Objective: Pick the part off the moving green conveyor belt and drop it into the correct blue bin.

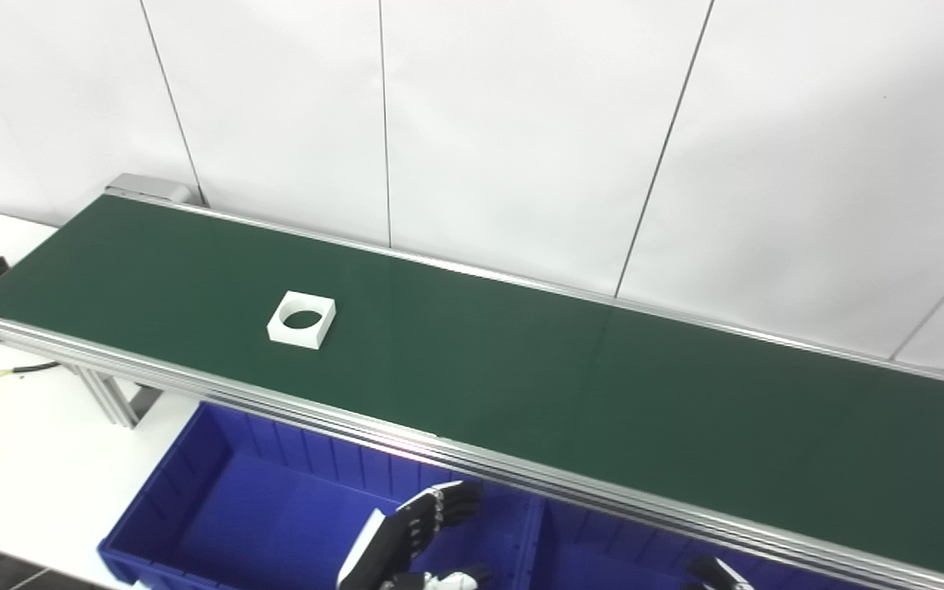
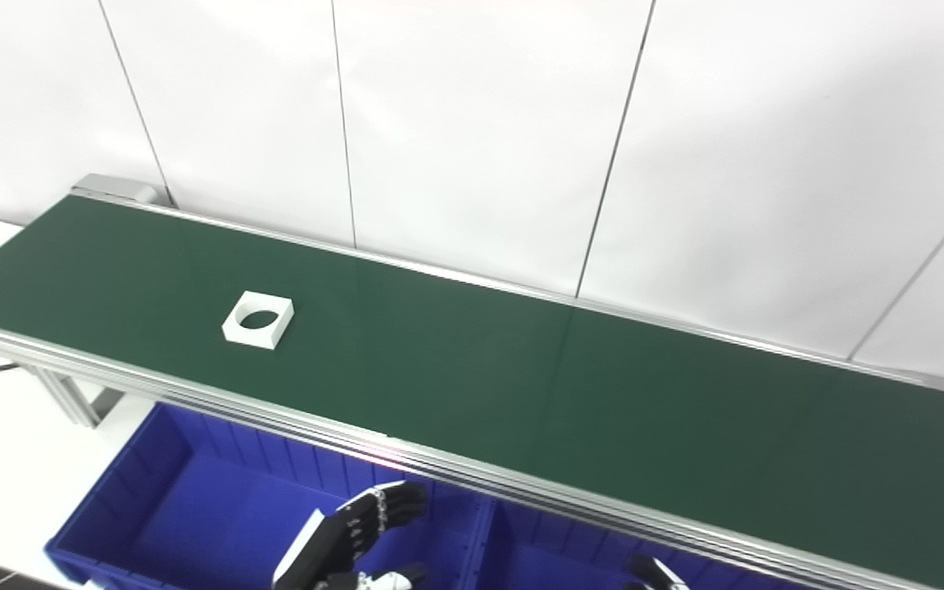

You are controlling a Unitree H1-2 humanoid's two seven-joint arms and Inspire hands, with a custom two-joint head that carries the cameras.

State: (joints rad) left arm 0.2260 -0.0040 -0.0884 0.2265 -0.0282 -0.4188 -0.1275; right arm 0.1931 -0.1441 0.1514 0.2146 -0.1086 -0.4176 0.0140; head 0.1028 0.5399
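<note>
The left hand [image 1: 419, 533] is held low at 6 o'clock, below the near aluminium rail [image 1: 275, 401] of the conveyor and above the left blue bin [image 1: 161, 500]. Its fingers are spread apart and nothing is gripped. It is judged to be parked there so that it is kept off the belt yet close enough to be raised once the part is carried within reach.

Of the right hand [image 1: 714, 572], only a dark tip is seen at the bottom edge, toward 5 o'clock, over a second blue bin [image 1: 595, 557]. Whether its fingers are apart or together cannot be told.

The part [image 1: 301, 319] is found lying flat on the green belt [image 1: 562, 385], toward 10 o'clock from the left hand and well apart from it, nearer the belt's left end. It is shown as a white square block, low and thick-walled, with a large round hole cut through its middle so that the green is seen inside. One corner is turned slightly toward the near rail. Nothing else is carried on the belt.

No grasp has been made yet, so the pick and the drop are both left to be done. Which bin is correct cannot be judged from these views.
</note>
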